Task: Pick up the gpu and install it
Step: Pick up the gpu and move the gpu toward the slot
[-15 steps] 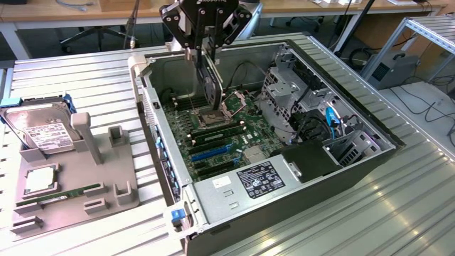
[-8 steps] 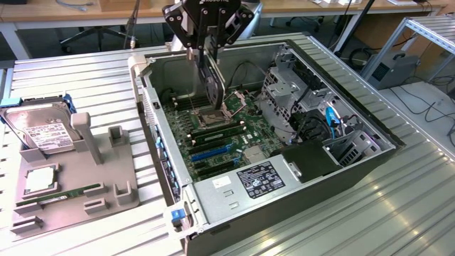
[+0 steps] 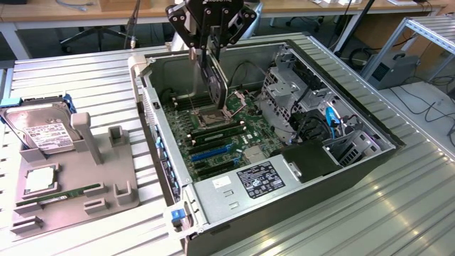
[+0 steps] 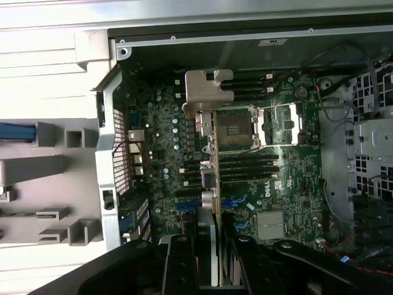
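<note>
A ribbed aluminium table [image 3: 398, 213] spans the exterior view. On it lies an open dark-grey desktop computer case [image 3: 320, 213] at centre, its green motherboard [image 3: 245, 120] exposed. At the exterior view's lower left sits a grey moulded parts fixture [image 3: 64, 208] holding a silver hard drive with a white label [image 3: 46, 130], a square silver processor chip [image 3: 40, 178] and a narrow green memory stick [image 3: 61, 194]. At upper centre, the arm's black gripper [image 3: 208, 45] is clamped on the gpu [image 3: 215, 80], a thin dark card with a pale metal bracket, which hangs on edge inside the case, above the motherboard. In the wrist view, the black fingers [image 4: 181, 264] flank the card's edge.
</note>
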Action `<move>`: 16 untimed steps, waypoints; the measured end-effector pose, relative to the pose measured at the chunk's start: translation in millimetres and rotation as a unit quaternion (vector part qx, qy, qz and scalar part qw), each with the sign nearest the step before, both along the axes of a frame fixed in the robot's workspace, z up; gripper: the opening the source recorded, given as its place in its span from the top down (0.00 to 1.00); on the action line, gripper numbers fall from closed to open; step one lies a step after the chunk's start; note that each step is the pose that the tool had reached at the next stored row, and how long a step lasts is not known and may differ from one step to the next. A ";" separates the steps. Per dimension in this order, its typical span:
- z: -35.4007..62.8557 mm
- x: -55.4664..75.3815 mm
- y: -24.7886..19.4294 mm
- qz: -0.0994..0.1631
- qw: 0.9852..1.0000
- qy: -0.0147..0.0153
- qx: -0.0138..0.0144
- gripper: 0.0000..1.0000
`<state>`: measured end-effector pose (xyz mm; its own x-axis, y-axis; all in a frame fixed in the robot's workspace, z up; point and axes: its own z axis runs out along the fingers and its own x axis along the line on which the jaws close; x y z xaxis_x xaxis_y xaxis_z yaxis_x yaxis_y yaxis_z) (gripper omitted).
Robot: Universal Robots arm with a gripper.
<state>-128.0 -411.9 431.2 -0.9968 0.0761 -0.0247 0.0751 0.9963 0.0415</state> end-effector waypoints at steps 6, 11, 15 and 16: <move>-0.1 3.6 0.0 0.000 1.000 0.000 0.000 0.73; -0.2 7.5 0.0 0.000 1.000 0.000 0.000 0.73; -0.3 10.1 0.0 0.000 1.000 0.000 0.000 0.73; -0.3 10.9 0.0 0.000 1.000 0.000 0.000 0.73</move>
